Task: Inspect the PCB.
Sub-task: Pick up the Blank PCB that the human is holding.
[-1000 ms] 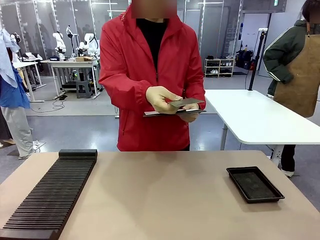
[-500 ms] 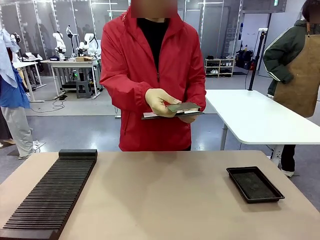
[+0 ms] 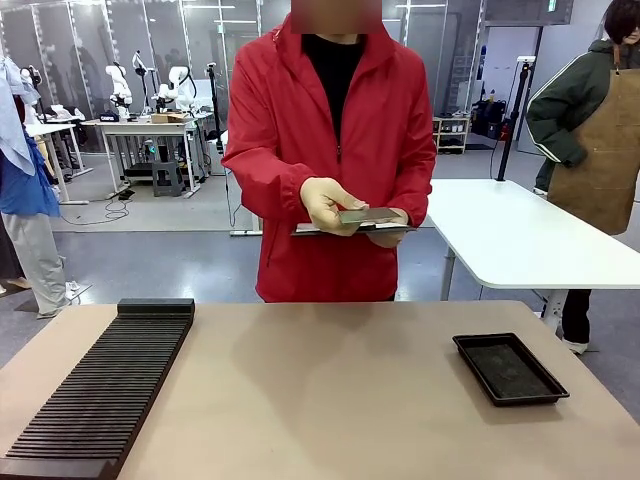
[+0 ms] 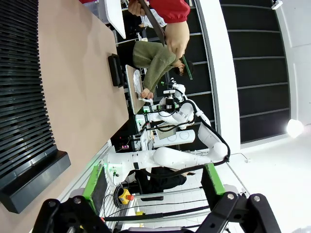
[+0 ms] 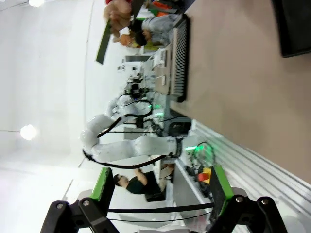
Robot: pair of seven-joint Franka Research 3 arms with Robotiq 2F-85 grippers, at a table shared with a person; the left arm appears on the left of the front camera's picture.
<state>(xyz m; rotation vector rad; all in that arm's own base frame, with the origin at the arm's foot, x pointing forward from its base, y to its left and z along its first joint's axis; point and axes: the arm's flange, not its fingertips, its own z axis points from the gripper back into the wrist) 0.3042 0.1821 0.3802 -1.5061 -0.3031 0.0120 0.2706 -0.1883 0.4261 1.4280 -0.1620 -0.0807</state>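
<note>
Front view, near to far: a slotted black rack (image 3: 100, 390) at lower left and a black tray (image 3: 510, 368) at lower right lie on our table (image 3: 320, 390). In the wrist views, left gripper (image 4: 151, 194) and right gripper (image 5: 159, 191) are both spread wide, grasping nothing. At upper centre, the person has shifted toward frame right and levelled the PCB (image 3: 372, 214) over the tablet (image 3: 325, 231), pinched in one hand (image 3: 325, 203). We judge inspection is still under way.

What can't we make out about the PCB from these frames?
- PCB top face, front view: too small and nearly edge-on; no traces or parts readable.
- PCB underside, front view: faces down toward the tablet.
- Face of the tablet, front view: seen edge-on, under the PCB.
- Both wrist views: PCB a distant thin sliver.
</note>
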